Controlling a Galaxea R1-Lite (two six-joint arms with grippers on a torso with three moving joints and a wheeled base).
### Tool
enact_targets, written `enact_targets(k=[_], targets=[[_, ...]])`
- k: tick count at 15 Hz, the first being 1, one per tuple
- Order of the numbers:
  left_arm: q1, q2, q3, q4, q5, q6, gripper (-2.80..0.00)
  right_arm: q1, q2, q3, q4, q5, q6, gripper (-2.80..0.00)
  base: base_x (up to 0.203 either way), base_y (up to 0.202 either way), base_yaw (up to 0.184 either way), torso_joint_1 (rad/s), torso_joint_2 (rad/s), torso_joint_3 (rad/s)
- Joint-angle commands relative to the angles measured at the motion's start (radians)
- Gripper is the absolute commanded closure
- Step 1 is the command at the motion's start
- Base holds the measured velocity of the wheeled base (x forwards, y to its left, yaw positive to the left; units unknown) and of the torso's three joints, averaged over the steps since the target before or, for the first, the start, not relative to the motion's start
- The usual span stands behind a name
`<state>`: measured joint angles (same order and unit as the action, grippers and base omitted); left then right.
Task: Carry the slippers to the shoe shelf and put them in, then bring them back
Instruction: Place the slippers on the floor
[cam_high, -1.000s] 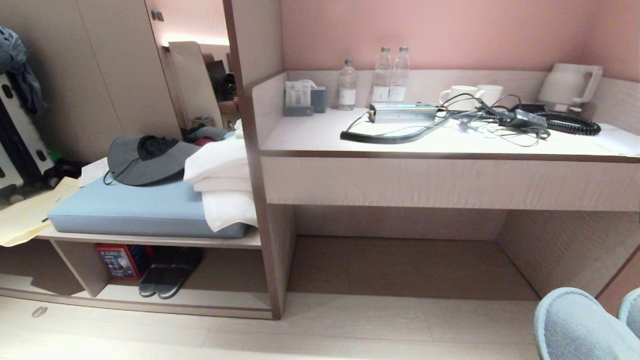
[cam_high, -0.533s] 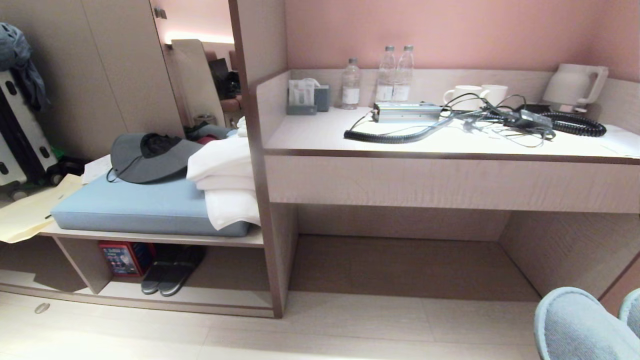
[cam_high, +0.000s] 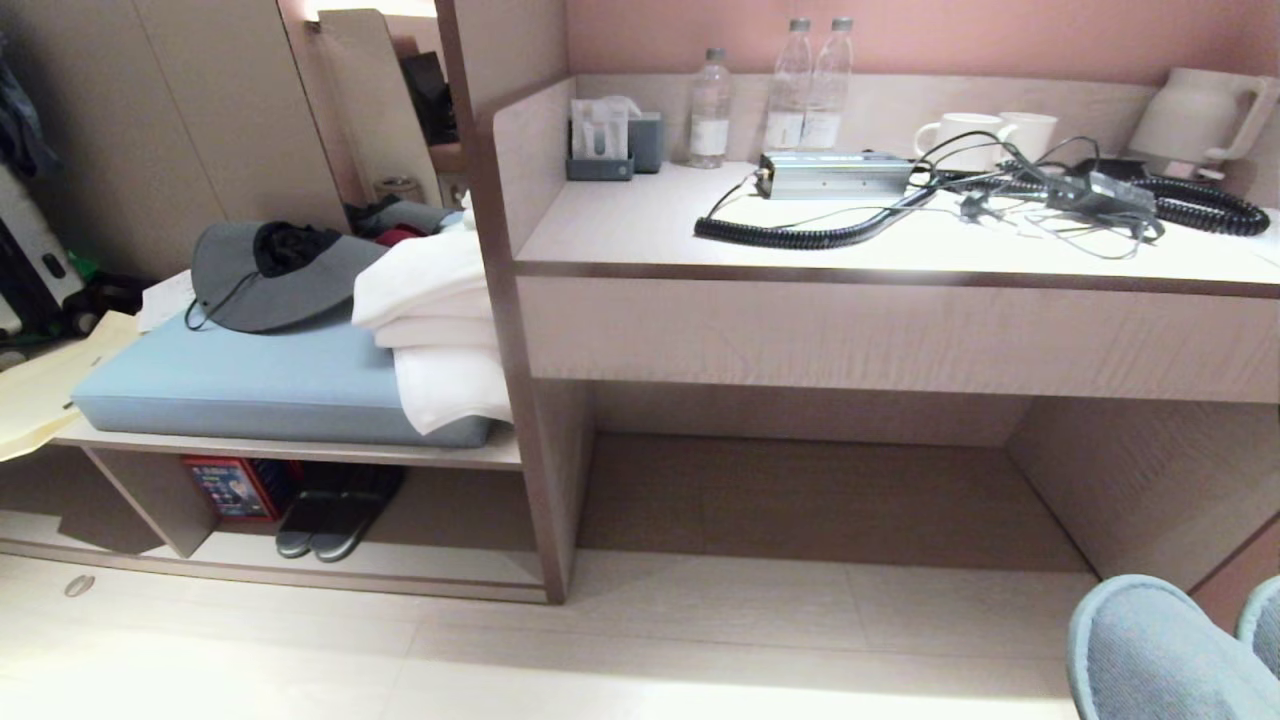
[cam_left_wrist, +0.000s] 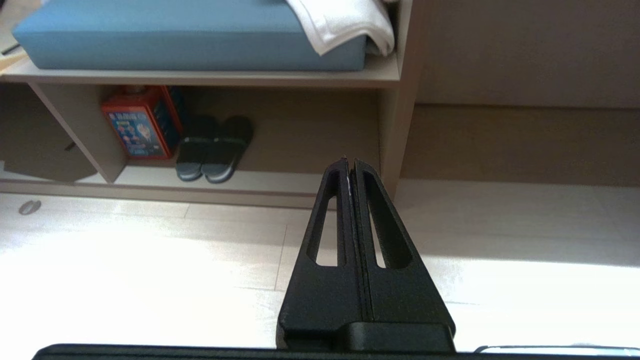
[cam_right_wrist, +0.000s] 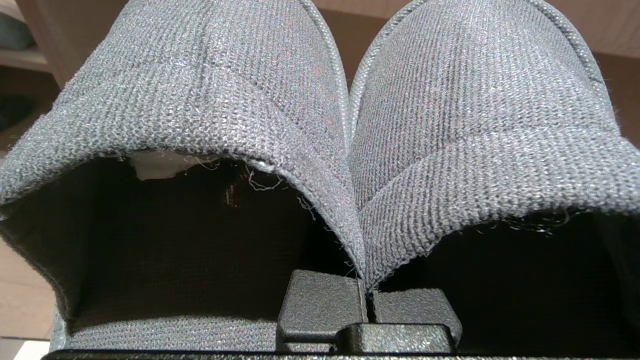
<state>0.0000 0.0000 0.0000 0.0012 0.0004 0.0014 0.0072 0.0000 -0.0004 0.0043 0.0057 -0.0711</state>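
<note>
The slippers (cam_right_wrist: 210, 90), a grey knit pair, hang pinched in my right gripper (cam_right_wrist: 368, 300) low at my right, well apart from the shoe shelf (cam_high: 440, 585); my view just dipped, so I judge the torso is bending for placement, left gripper (cam_left_wrist: 350, 165) closed on nothing.

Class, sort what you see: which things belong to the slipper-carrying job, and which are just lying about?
Job: grey slippers, pinched in the shut right end effector; shoe shelf.
Lying about: black slides in the shelf, red box, hat, towels, bottles, mugs, kettle, cables.
</note>
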Motion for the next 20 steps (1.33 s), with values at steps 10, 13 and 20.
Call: enact_targets(k=[10,13,20], targets=[[0.000,0.000,0.000,-0.001,0.001,-0.001,0.00,0.000,0.001,0.000,0.000,-0.001,0.002,0.00,0.000,0.000,0.000,0.003,0.00,-0.200],[0.000,0.001,0.000,-0.001,0.000,-0.001,0.00,0.000,0.002,0.000,0.000,-0.001,0.002,0.00,0.000,0.000,0.000,0.005,0.00,-0.197],[0.000,0.000,0.000,-0.001,0.001,-0.001,0.00,0.000,0.002,0.000,0.000,-0.001,0.002,0.00,0.000,0.000,0.000,0.004,0.00,-0.198]])
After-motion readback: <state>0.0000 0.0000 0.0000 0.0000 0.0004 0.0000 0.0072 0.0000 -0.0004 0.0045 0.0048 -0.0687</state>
